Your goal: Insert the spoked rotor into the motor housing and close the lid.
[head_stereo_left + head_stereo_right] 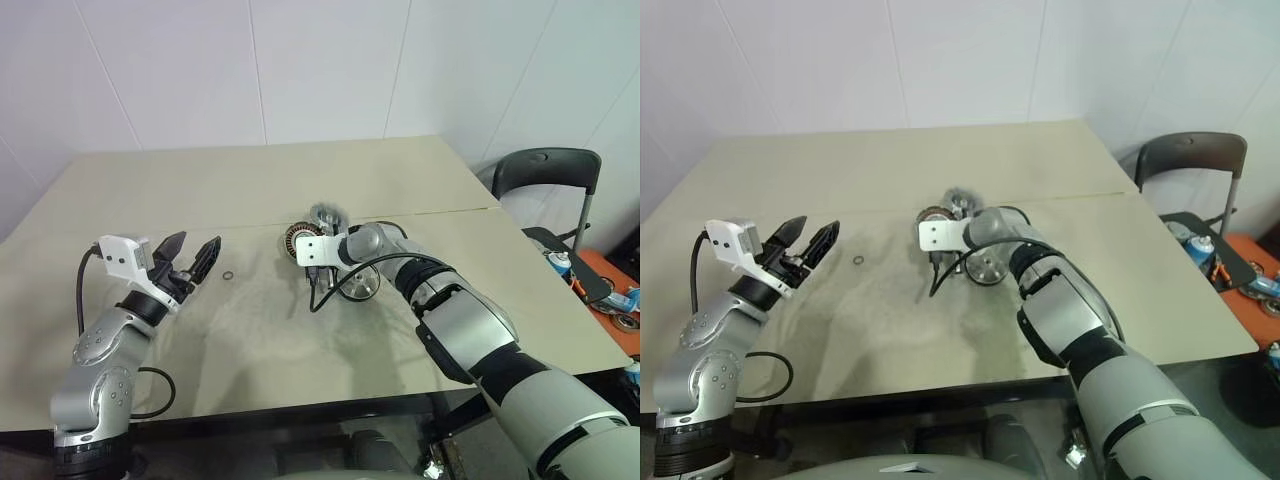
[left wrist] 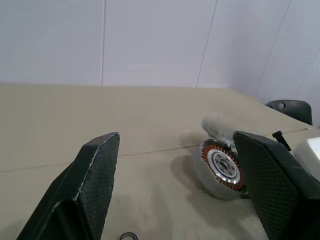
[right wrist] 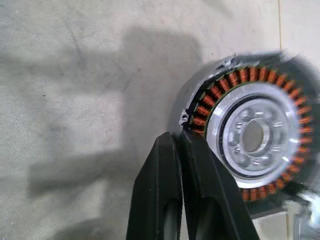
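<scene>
Since the right tool (image 3: 181, 136) has its two black fingers (image 3: 162, 185) pressed almost together, we read it as closed on the thin grey rim of the motor housing (image 3: 250, 137). From the wrist camera the housing lies just past the fingertips and off to one side, its ring of copper windings and its silver centre turned up towards us.

Seen from the other arm, the housing looks tipped up on its edge, face towards the left side, not lying flat on the tabletop (image 1: 200, 180). We judge that this tilt is what the coming move hangs on: the housing wants to sit level and open-side up before anything can drop into it.

Just behind the housing sits a blurred grey part (image 1: 325, 213), and under the right wrist lies a round silver part (image 1: 360, 284). One should be the rotor and the other the lid, but we cannot say which is which from here. Both are close to the right arm and well apart from the left.

Out to the left, the left tool (image 1: 197, 242) hovers above the tabletop with its fingers spread wide and empty, pointing across at the housing. A small black ring (image 1: 229, 274) lies just beside it.
</scene>
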